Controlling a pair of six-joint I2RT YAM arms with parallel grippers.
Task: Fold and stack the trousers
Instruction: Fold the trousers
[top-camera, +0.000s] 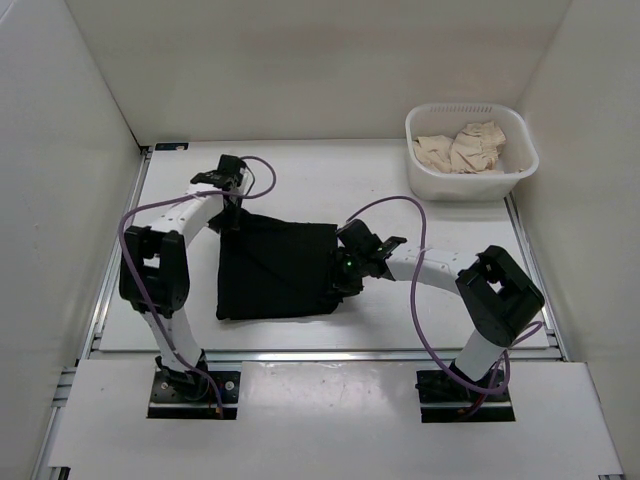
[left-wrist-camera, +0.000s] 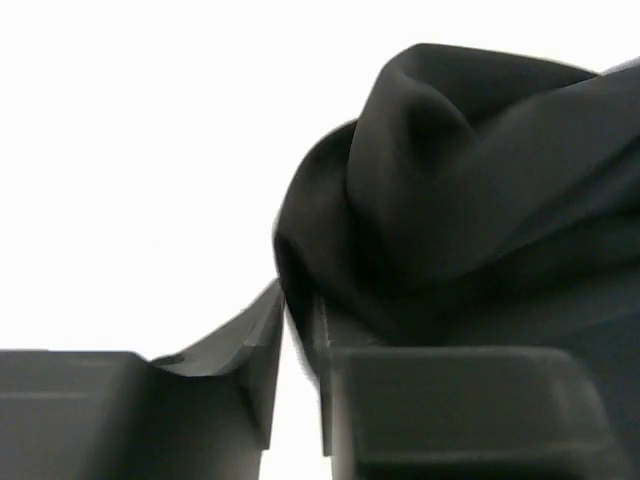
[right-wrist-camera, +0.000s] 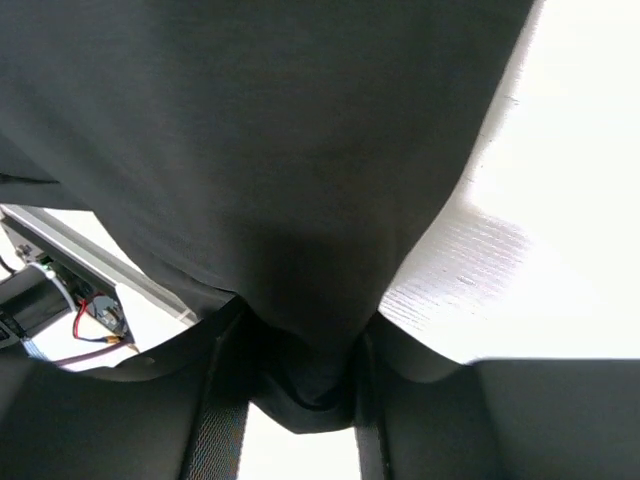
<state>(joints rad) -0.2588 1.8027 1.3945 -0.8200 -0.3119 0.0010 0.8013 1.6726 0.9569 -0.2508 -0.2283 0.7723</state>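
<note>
**One pair of trousers, pinched by both grippers**

One pair of black trousers (top-camera: 275, 270) lies folded into a rough square at the middle of the table (top-camera: 420, 320), between two grippers. The left gripper (top-camera: 232, 212) sits at the far left corner, its fingers nearly together on bunched fabric. The right gripper (top-camera: 343, 272) nips the right edge. One white basket (top-camera: 470, 188) at the far right holds crumpled beige cloth (top-camera: 462, 148); how many pieces cannot be told.
</note>
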